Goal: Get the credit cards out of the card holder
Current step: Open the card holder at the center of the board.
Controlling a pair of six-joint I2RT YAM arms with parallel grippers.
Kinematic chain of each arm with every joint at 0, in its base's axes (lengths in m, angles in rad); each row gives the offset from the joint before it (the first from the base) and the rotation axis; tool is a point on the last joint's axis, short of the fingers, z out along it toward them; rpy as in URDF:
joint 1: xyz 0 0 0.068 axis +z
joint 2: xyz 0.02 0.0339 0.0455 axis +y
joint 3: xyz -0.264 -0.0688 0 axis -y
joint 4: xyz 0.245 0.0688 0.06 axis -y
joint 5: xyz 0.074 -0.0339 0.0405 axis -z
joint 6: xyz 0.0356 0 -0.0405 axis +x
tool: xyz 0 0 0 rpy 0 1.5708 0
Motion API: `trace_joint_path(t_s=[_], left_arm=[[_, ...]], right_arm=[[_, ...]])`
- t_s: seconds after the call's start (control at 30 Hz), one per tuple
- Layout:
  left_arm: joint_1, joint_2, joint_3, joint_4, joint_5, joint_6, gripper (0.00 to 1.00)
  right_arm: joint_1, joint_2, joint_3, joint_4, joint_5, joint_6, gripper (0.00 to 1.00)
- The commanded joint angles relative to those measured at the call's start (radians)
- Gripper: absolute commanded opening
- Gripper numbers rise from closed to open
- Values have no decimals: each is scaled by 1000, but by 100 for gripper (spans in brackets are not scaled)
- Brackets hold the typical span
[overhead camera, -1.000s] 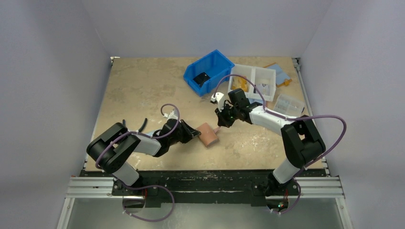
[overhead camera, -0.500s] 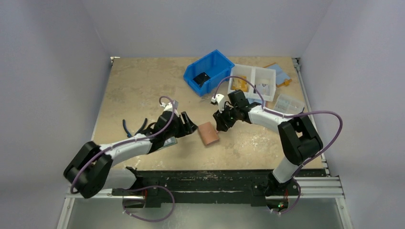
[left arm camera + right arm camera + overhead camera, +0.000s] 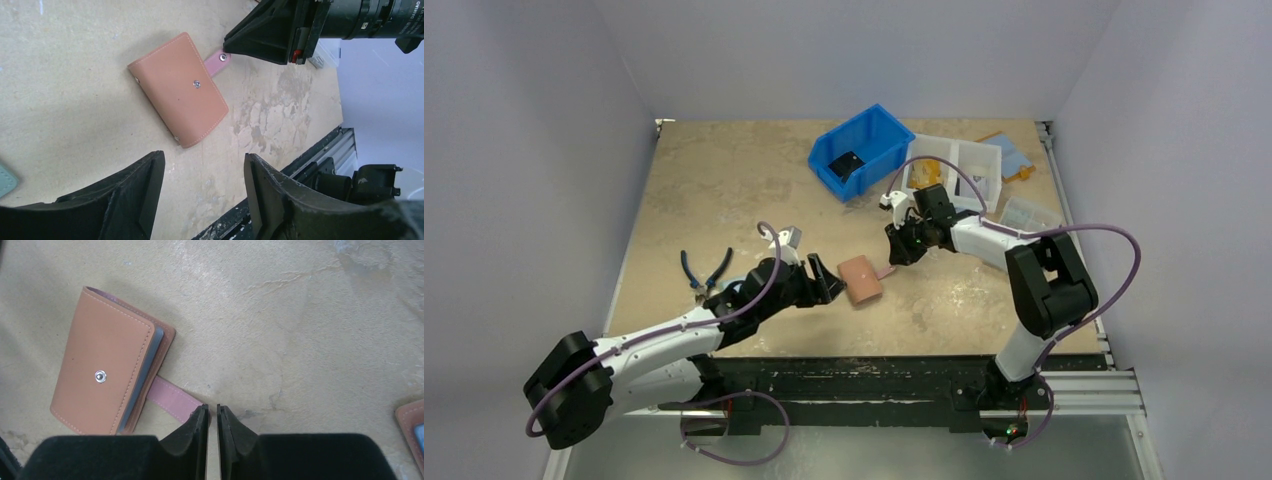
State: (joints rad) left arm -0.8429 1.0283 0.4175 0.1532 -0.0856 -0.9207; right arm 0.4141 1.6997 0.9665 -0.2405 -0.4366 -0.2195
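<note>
Nearest you, the left end effector (image 3: 203, 159) hangs well above the counter (image 3: 714, 190) with its jaws wide apart and nothing in them. Blue-handled pliers (image 3: 704, 270) lie to its left. Just beyond the jaws, the card holder (image 3: 177, 90) lies folded flat with its snap stud facing up. Its pink snap tab (image 3: 172, 397) is unfastened and sticks out toward the right end effector (image 3: 213, 412). That one's fingers are almost together, with only a thin slit between them. The tab's end meets one fingertip, and you cannot tell whether it is pinched. Farther back are a blue bin (image 3: 861, 150) and a clear compartment box (image 3: 954, 165).
</note>
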Motion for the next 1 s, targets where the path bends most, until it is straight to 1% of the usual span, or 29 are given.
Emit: trace_joint_path(t_s=[0.0, 0.03, 0.1, 0.13, 0.27, 0.4, 0.47, 0.57, 0.67, 0.73, 0.83, 0.97], left_arm=[[-4, -48, 46, 2, -80, 44, 71], [-5, -57, 45, 6, -89, 40, 78], [-3, -68, 39, 15, -98, 16, 97], [-3, -69, 37, 21, -91, 4, 99], [-2, -39, 56, 16, -20, -22, 99], [-6, 33, 143, -79, 25, -28, 90], [-20, 73, 204, -141, 17, -11, 86], [-99, 127, 309, -309, -116, 30, 86], [-178, 184, 393, -422, -265, 45, 86], [-228, 217, 426, -473, -354, 38, 86], [-280, 245, 457, -512, -459, 26, 86], [-311, 264, 476, -504, -529, 6, 86]], right_arm=[[-1, 12, 41, -18, -16, -6, 19], [-1, 6, 43, -20, -24, -9, 20], [-3, -6, 44, -24, -41, -13, 22], [-4, -10, 44, -26, -47, -16, 22], [-10, -27, 47, -37, -68, -30, 23], [-14, -38, 56, -58, -101, -56, 24], [-15, -36, 64, -73, -114, -70, 24], [-21, -4, 104, -149, -143, -122, 24], [-30, 28, 128, -201, -177, -137, 24], [-31, 27, 128, -203, -183, -137, 24], [-32, 19, 127, -201, -186, -137, 25], [-37, 20, 127, -200, -188, -135, 25]])
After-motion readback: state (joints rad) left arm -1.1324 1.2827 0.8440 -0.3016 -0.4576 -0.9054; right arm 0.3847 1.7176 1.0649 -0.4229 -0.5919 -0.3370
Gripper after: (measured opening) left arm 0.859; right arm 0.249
